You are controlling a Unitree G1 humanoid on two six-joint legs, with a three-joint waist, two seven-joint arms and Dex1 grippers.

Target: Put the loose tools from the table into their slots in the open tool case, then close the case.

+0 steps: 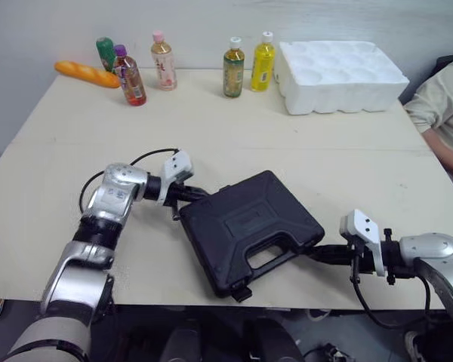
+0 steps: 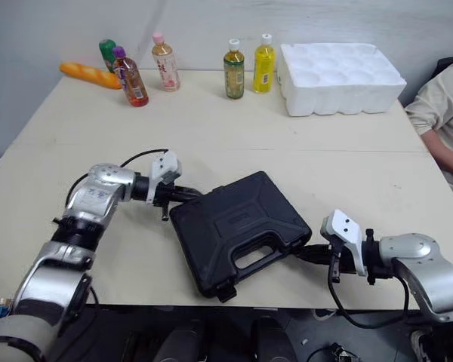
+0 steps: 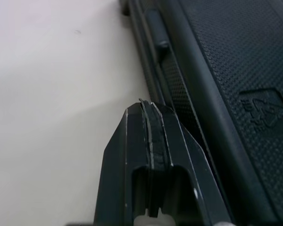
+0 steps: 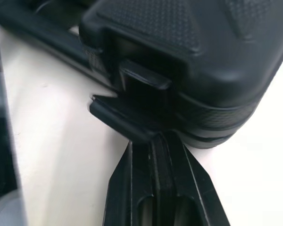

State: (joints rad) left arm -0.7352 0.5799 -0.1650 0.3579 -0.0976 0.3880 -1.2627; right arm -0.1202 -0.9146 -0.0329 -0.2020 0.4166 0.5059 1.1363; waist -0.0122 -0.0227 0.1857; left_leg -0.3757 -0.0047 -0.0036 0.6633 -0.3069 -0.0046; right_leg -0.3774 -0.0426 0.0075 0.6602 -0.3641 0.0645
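The black tool case (image 1: 245,226) lies on the table with its lid down and its handle toward the front edge. My left gripper (image 1: 183,197) is shut, its fingertips (image 3: 148,109) resting against the case's rear left edge by the hinge side. On the right, my right gripper (image 1: 317,253) is also shut, and its tip (image 4: 153,137) touches a side latch (image 4: 120,117) that sticks out from the case's right front corner. Another latch (image 1: 241,294) juts out at the near corner. No loose tools are visible on the table.
Several drink bottles (image 1: 234,68) and an orange bread-like item (image 1: 87,73) stand along the far edge. A white foam tray (image 1: 340,75) sits at the back right. A person's arm (image 1: 442,113) rests at the right edge. The case sits close to the table's front edge (image 1: 174,302).
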